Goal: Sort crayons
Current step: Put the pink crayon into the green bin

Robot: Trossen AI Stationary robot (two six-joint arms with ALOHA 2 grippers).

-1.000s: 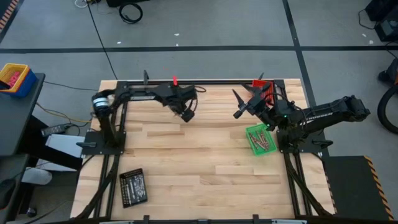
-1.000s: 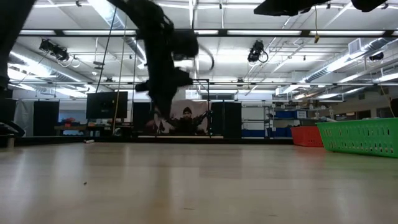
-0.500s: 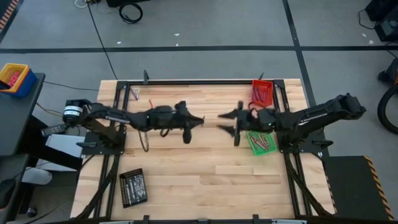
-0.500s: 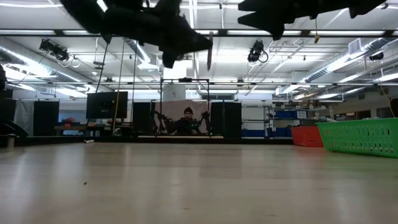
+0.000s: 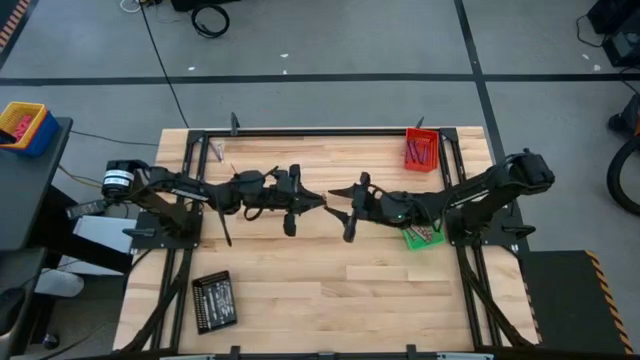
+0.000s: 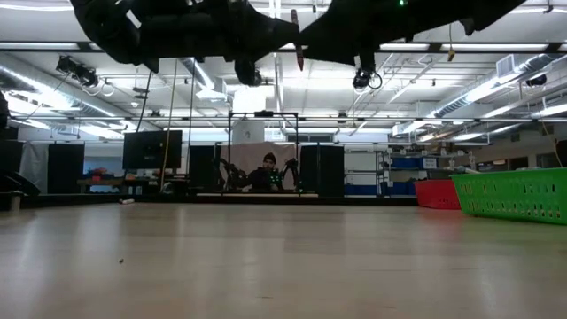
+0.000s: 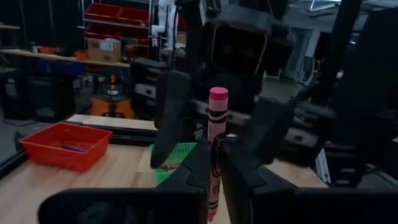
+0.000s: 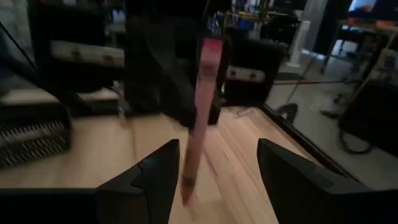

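Observation:
One pink crayon stands upright in the air above the middle of the table, with my left gripper shut on it. In the low view the crayon shows between the two arms, high above the tabletop. My right gripper faces the left one from the table's right side. It is open, with its fingers standing apart on either side of the crayon, clear of it. More crayons lie in the red tray and the green tray. My left gripper pinches the crayon's lower half between its two fingers. The fingers lie level, coming from the table's left, and cross the crayon. The crayon stands upright, its pink flat end above the fingers, lifted clear of the table.
The red tray sits at the far right corner and the green tray just nearer on the right. A black tray lies near the front left. A dark frame rims the table. A person sits beyond the far edge.
My left gripper has risen toward the table's middle and tipped from pointing down to level, bringing the crayon upright; it is still moving slowly. My right gripper has come from beside the red tray down and toward the left gripper, turning as it came.

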